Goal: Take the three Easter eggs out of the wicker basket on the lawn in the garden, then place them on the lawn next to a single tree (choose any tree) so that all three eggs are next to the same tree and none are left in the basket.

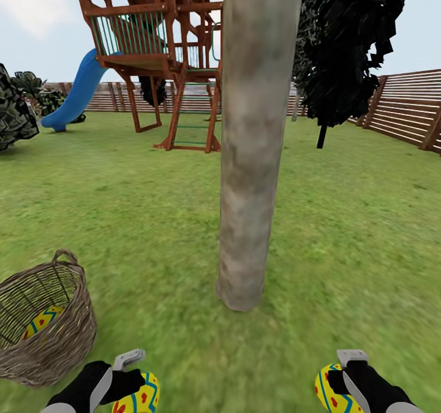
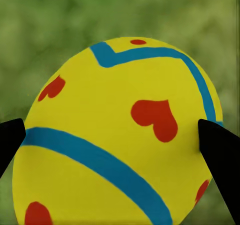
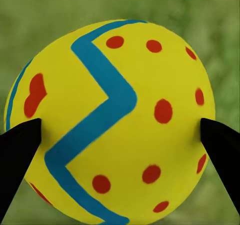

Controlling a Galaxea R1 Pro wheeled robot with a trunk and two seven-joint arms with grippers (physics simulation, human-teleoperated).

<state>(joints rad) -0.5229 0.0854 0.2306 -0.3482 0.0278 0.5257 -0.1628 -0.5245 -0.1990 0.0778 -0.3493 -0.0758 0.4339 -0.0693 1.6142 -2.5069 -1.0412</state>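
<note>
Two eggs are riding in the grippers, and a third is sitting in the basket. The left gripper [image 1: 131, 376] is clamping the left egg [image 1: 138, 394] between its dark fingers [image 2: 11, 140], which are pressing on opposite sides of the shell. In the left wrist view that egg [image 2: 120, 135] is lying tilted, its long axis slanting across the fingers, narrower end toward the grass beyond the fingertips. The right gripper [image 1: 343, 373] is pinching the right egg [image 1: 334, 391] the same way, its fingers [image 3: 220, 145] touching the shell on both flanks. From the right wrist view this egg [image 3: 110, 120] is looking nearly round, so I cannot tell which way its long axis is running; its blue zigzag is running along the finger direction. Both held eggs are hanging over the lawn [image 1: 343, 217], nearer the camera than the tree [image 1: 254, 156], one to each side of the trunk's foot. The wicker basket [image 1: 64, 339] is standing upright on the grass well left of the tree, just beside the left gripper, with the third egg [image 1: 40, 322] showing through its open top, low against the inner wall.
</note>
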